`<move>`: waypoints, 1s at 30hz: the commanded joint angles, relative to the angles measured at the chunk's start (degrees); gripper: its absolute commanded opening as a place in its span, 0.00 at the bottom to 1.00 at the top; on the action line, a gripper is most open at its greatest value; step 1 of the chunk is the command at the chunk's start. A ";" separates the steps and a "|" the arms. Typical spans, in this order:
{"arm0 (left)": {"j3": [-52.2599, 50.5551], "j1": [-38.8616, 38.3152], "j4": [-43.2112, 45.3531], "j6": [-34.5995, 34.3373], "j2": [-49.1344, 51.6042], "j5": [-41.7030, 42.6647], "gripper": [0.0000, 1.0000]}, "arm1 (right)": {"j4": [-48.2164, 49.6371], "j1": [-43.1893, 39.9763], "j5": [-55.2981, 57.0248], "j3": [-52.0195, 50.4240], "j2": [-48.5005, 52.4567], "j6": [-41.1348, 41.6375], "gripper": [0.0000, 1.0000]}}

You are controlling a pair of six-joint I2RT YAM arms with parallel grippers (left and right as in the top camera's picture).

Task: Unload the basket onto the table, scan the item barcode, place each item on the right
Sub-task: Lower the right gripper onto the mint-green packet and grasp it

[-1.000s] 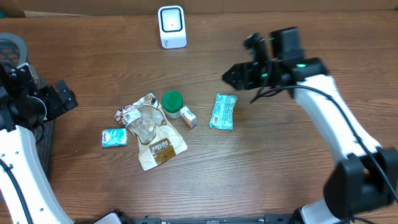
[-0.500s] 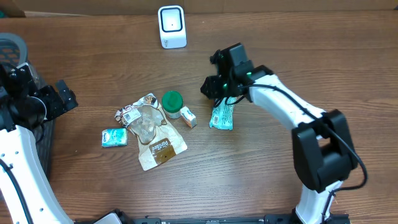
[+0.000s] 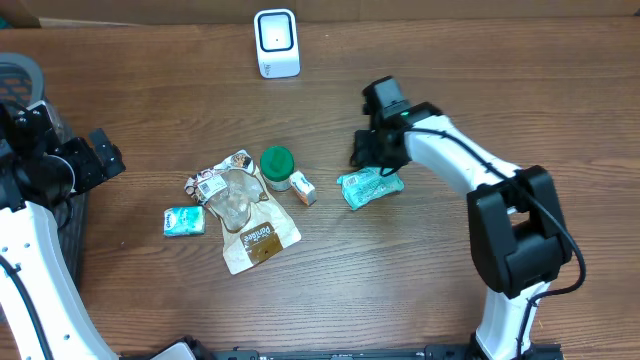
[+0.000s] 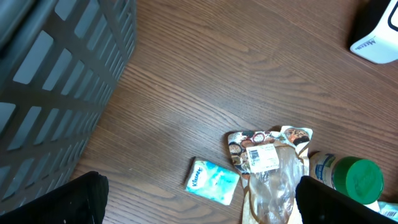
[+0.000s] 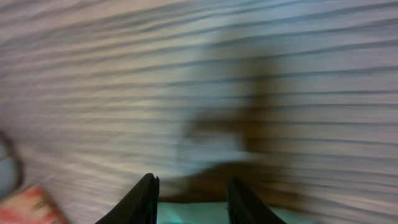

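Bare table [image 3: 150, 110] is lying open from 9 to 11 o'clock of the jar [image 3: 277, 166] and along the near edge at 6; the scanner [image 3: 276, 43] is standing alone at 12, a free lane running down to the jar; pouch [image 3: 245, 215], tissue pack [image 3: 184, 220] and box [image 3: 303, 188] are crowding the jar from 4 to 8; packet [image 3: 370, 187] and right arm [image 3: 455, 162] are barring 3; the basket [image 4: 62, 74] is walling off far 9.

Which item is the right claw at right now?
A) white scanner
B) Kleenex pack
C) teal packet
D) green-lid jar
C: overhead, the right claw is over the teal packet, and the right wrist view shows teal between its fingers.
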 commanded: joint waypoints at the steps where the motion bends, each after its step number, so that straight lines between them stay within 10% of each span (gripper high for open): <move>1: 0.79 0.31 0.00 1.46 0.07 0.63 0.99 | -4.44 -5.53 -0.42 4.70 0.00 0.48 0.34; 11: 0.79 0.31 0.00 1.46 0.07 0.63 1.00 | -26.05 -18.16 -21.84 12.70 -3.65 -19.37 0.63; 30: 0.79 0.31 0.00 1.46 0.07 0.63 1.00 | -3.69 -17.40 -32.63 -9.75 -0.09 -23.74 0.61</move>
